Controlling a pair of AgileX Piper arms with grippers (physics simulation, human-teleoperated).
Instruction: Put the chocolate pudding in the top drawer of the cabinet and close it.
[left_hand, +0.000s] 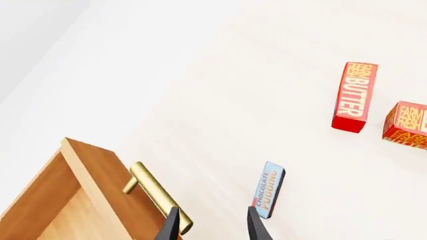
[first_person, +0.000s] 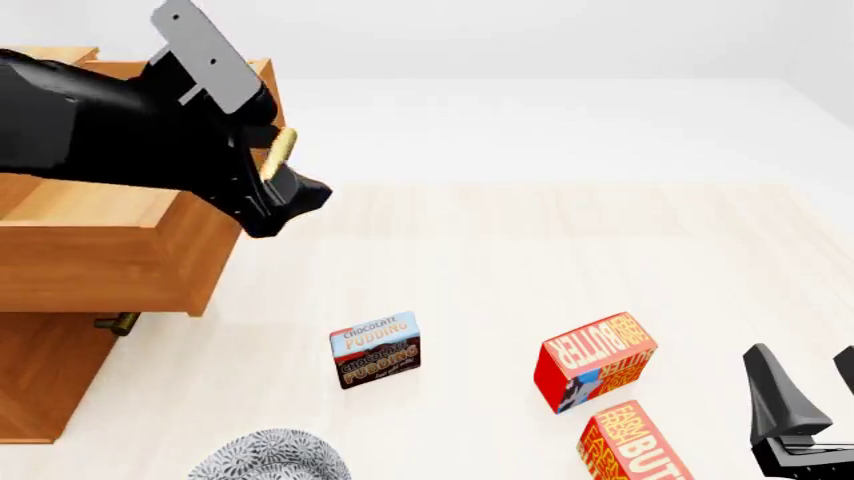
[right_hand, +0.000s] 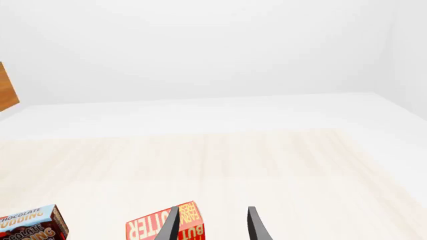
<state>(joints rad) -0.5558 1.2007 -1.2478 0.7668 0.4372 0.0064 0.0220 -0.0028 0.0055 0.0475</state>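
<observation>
The cabinet (first_person: 80, 260) is smooth orange-brown wood, its top drawer (left_hand: 80, 200) handle (left_hand: 157, 197) polished brass. The chocolate pudding (first_person: 375, 350) looks like printed card. The table (first_person: 534, 260) is pale matt wood. The left pincer (left_hand: 212, 227) is matt black.

Chocolate pudding (first_person: 375, 349) left of butter boxes (first_person: 595, 373)

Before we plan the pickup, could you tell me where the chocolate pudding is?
In the front view, the chocolate pudding stands on the table, left of the butter boxes, below-right of the open top drawer.
</observation>
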